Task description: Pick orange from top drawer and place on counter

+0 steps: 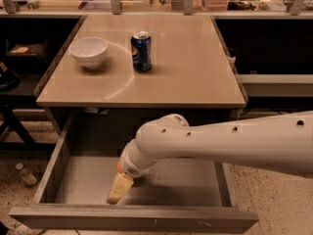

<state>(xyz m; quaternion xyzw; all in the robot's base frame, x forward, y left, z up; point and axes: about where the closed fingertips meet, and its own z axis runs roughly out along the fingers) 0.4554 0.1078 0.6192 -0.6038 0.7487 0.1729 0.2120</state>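
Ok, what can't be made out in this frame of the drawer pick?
Camera view only:
- orange: just a sliver shows; the wrist of the arm covers the rest.
- gripper, low in the top drawer by its front wall: its second finger isn't visible.
- drawer floor, back right: behind the arm.
- arm: cut off by the right edge.
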